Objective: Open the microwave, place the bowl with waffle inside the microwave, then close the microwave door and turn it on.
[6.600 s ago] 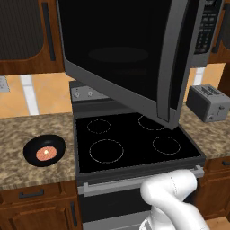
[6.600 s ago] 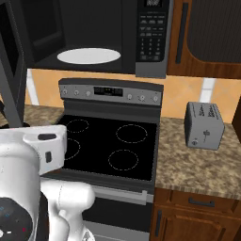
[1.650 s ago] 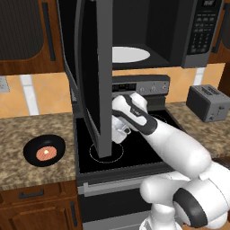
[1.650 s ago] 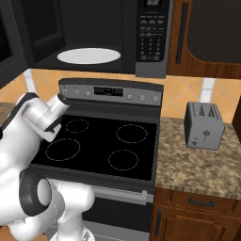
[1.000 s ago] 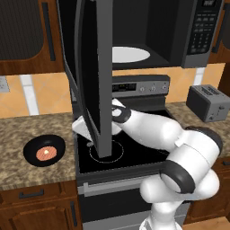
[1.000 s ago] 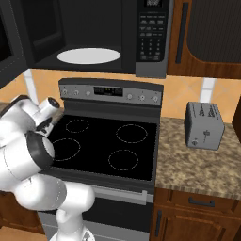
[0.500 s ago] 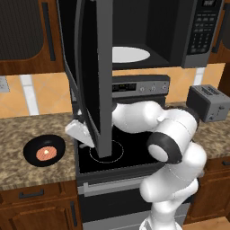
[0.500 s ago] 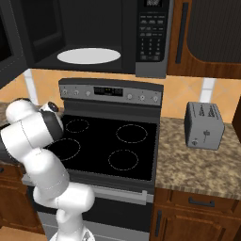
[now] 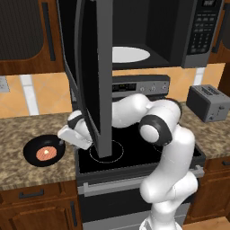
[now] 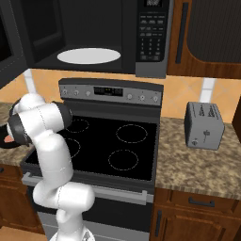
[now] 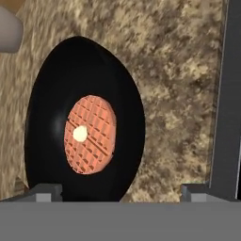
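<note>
Black bowl (image 11: 80,117) flat on counter, waffle (image 11: 90,134) face-up | gripper (image 11: 117,190) spread wide, empty

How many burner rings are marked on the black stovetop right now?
4. In the right base view: back left, back right, front right, and front left, partly hidden behind the arm.

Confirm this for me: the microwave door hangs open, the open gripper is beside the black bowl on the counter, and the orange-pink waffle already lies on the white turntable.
Wrong on the waffle. The small round orange-pink waffle lies in the shallow black bowl on the speckled stone counter, as the hand view shows. The rest holds: the dark glass microwave door hangs open and the open gripper is beside the bowl.
</note>
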You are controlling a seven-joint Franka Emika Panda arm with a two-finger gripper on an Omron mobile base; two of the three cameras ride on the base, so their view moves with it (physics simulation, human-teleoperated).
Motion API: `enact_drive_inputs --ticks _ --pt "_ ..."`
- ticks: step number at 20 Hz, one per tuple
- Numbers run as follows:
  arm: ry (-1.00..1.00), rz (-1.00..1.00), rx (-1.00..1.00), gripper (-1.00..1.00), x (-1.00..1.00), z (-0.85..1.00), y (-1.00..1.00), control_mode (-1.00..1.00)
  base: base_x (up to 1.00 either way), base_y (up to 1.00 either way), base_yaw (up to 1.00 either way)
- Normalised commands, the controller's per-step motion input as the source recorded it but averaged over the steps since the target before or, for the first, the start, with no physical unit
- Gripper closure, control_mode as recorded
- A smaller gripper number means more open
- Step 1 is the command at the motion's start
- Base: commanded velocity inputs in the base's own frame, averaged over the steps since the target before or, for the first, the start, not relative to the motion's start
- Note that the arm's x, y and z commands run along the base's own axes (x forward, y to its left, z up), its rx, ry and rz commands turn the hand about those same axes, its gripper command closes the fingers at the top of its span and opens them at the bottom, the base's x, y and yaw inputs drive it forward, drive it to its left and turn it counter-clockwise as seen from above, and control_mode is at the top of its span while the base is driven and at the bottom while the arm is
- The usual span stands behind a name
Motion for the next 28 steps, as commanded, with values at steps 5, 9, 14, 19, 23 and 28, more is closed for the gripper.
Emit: enact_drive_inputs --ticks 5,9,14,19,23,28 --pt "-0.02 0.00 -0.04 -1.00 0.00 -0.17 0.28 -1.00 0.00 0.00 0.00" --pt "-0.01 0.00 -0.01 -1.00 0.03 -0.30 0.10 -1.00 0.00 0.00 0.00" --pt "-0.01 0.00 0.00 -1.00 0.01 -0.31 0.04 -1.00 0.00 0.00 0.00" --pt "0.00 0.00 0.00 1.00 0.00 -0.12 0.00 -1.00 0.00 0.00 0.00" --pt "0.00 0.00 0.00 1.00 0.00 0.00 0.00 -1.00 0.00 0.00 0.00" --pt "-0.01 -0.01 0.01 1.00 -0.11 0.00 0.00 -1.00 0.00 0.00 0.00"
